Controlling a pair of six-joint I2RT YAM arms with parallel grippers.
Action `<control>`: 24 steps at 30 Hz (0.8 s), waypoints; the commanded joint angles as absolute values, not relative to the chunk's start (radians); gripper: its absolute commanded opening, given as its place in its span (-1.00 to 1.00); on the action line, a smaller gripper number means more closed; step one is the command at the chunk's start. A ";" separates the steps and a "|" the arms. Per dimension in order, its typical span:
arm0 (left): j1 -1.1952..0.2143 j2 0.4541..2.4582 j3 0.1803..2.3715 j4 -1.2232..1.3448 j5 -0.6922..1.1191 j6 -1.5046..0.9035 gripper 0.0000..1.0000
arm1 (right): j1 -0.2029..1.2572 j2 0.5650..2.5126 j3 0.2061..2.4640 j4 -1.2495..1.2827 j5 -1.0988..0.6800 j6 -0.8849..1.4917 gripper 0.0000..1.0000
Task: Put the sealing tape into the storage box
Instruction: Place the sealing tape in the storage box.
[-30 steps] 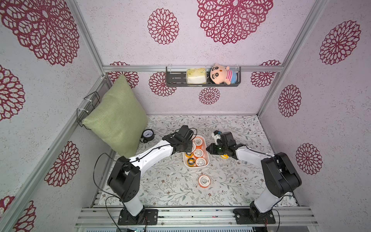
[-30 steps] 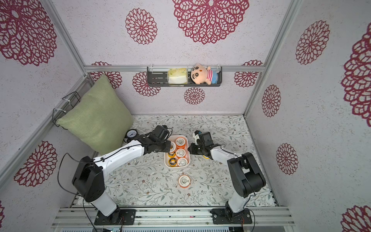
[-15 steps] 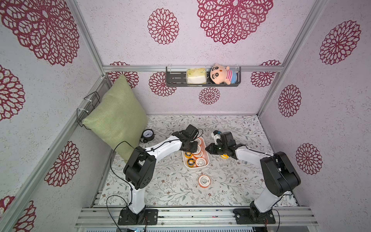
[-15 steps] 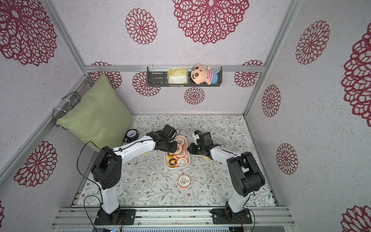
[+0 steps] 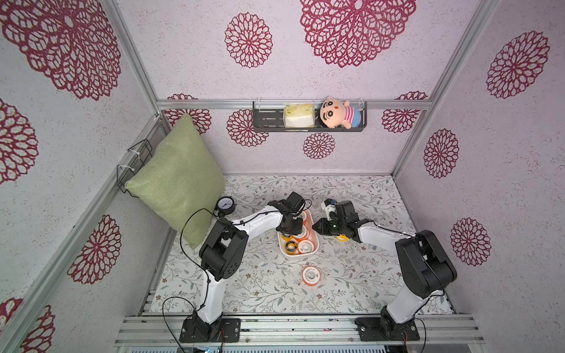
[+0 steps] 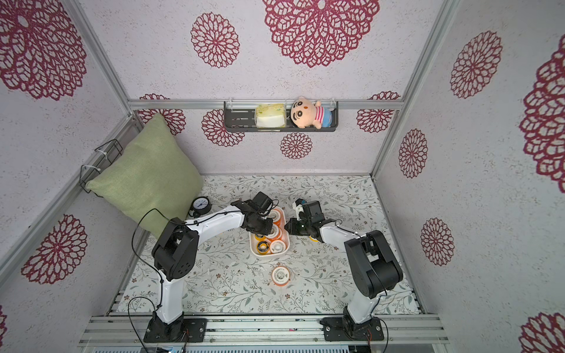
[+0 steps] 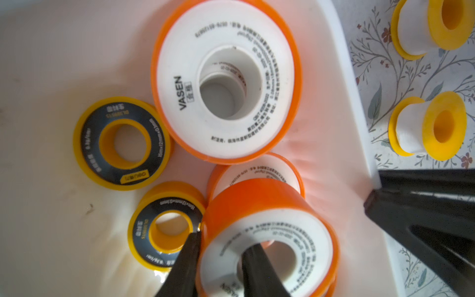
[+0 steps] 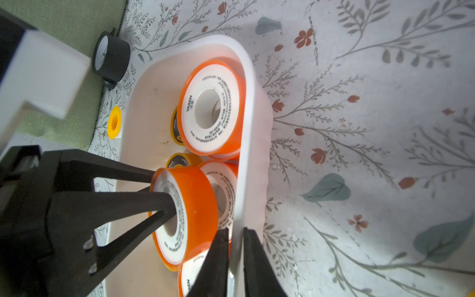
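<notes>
The white storage box [image 5: 298, 256] [image 6: 269, 253] sits mid-table and holds several sealing tape spools, orange [image 7: 226, 79] and black-faced yellow [image 7: 122, 144]. My left gripper [image 7: 221, 246] [image 5: 293, 226] is inside the box, shut on an orange spool [image 7: 267, 239] [image 8: 185, 213], with one finger in its hole and one outside the rim. My right gripper [image 8: 235, 231] [image 5: 318, 227] is shut on the box's right wall [image 8: 250, 102], one finger on each side. Another orange spool [image 5: 311, 275] [image 6: 280, 275] lies on the table in front of the box.
Three yellow spools [image 7: 431, 28] [image 7: 429, 126] lie on the table beside the box, one showing under my right arm [image 5: 341, 237]. A black gauge [image 5: 225, 204] and a green pillow [image 5: 177, 177] stand at the back left. A wall shelf [image 5: 269, 119] carries a doll.
My left arm has carried the orange spool to the right, from the box's left edge to over its middle, and lower. My right gripper has stayed on the box wall.
</notes>
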State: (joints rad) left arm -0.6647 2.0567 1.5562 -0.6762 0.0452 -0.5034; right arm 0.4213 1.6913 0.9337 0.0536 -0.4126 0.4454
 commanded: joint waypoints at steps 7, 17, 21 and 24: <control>-0.661 2.086 1.620 -0.685 0.052 -0.503 -0.51 | 0.419 1.700 0.954 0.041 -0.420 0.442 -0.66; -0.663 2.101 1.640 -0.698 0.064 -0.505 -0.46 | 0.419 1.697 0.954 0.037 -0.419 0.440 -0.66; -0.664 2.100 1.642 -0.704 0.068 -0.504 -0.38 | 0.419 1.697 0.955 0.035 -0.417 0.439 -0.66; -0.666 2.097 1.642 -0.706 0.063 -0.501 -0.31 | 0.419 1.698 0.954 0.034 -0.417 0.439 -0.66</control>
State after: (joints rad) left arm -0.6651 2.0823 1.6230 -0.6949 0.0593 -0.5053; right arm 0.4213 1.6924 0.9337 0.0540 -0.4149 0.4454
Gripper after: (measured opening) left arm 0.343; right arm 0.172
